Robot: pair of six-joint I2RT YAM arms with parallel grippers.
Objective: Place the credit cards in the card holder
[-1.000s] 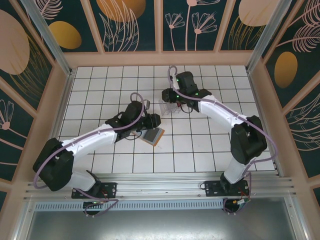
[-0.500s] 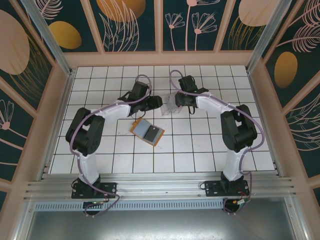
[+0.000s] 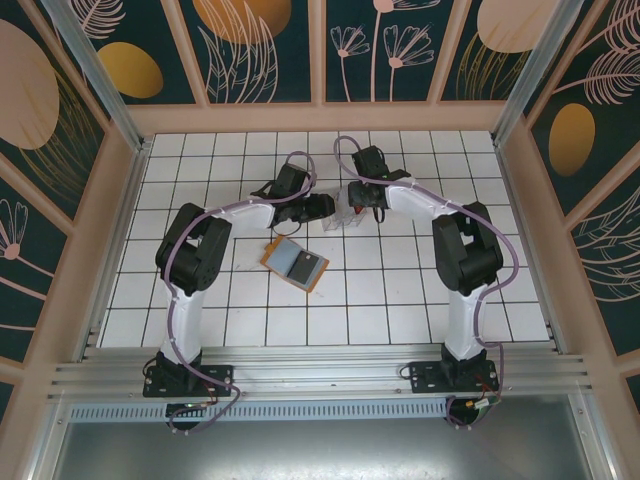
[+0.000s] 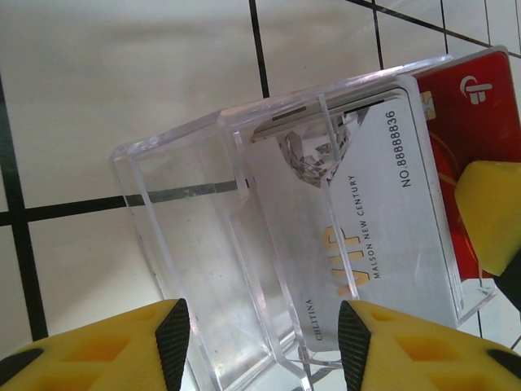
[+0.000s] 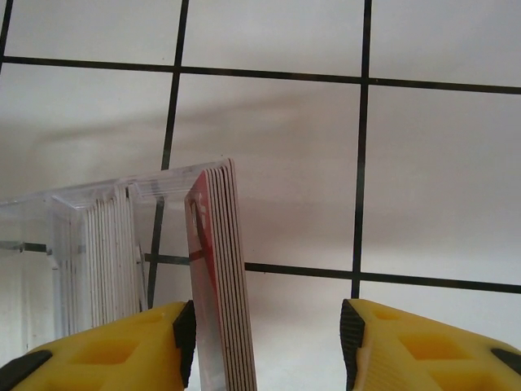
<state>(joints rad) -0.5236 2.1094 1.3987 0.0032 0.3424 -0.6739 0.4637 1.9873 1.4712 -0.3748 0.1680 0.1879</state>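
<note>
Swinging off the card holder [image 3: 300,263], your left pincer [image 4: 262,322] now meets the right pincer [image 5: 267,322] at the clear case [image 4: 187,244], both spread; credit cards [image 4: 366,204] stand inside, silver fronting red.

Credit cards [image 4: 374,212] stand in the clear case [image 4: 187,244] (behind the card holder [image 3: 295,264], slightly right).

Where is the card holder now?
In the top view, the card holder lies open mid-table, nearer the bases than the left gripper and clear case.
</note>
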